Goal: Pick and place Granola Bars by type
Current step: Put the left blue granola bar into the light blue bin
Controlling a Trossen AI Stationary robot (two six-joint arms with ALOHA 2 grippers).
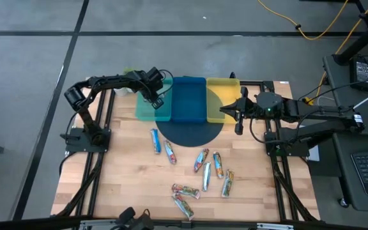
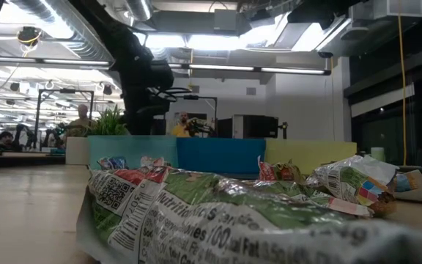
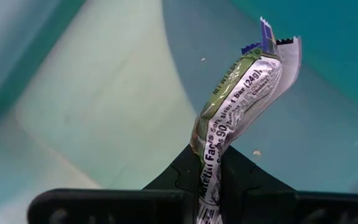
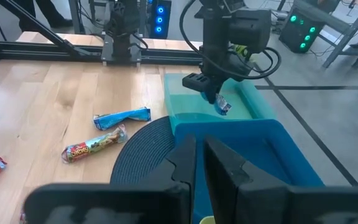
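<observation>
My left gripper [image 1: 154,96] hovers over the teal tray [image 1: 144,110], shut on a granola bar [image 3: 241,93] in a silver and green wrapper. The right wrist view shows that bar [image 4: 222,106] hanging below the left gripper, above the tray floor. My right gripper [image 1: 225,110] waits with its fingers together [image 4: 199,158] over the near edge of the yellow tray [image 1: 222,88], holding nothing. Several other bars lie flat on the wooden table: a blue one and a red and yellow one by the dark round mat, and a mixed cluster [image 1: 209,169] nearer the front. My left gripper pinches one end of the bar's wrapper [image 3: 213,171] between its two fingers, coming from above and pointing down. The bar is lifted clear and hangs below the fingers, with its crimped free end [image 3: 278,46] toward the teal tray's floor.
Teal, blue [image 1: 189,99] and yellow trays stand side by side at the table's far edge, partly on a dark round mat [image 1: 190,133]. A small potted plant [image 2: 110,121] stands to the left of the teal tray. Two multicoloured bars [image 1: 184,198] lie near the front edge.
</observation>
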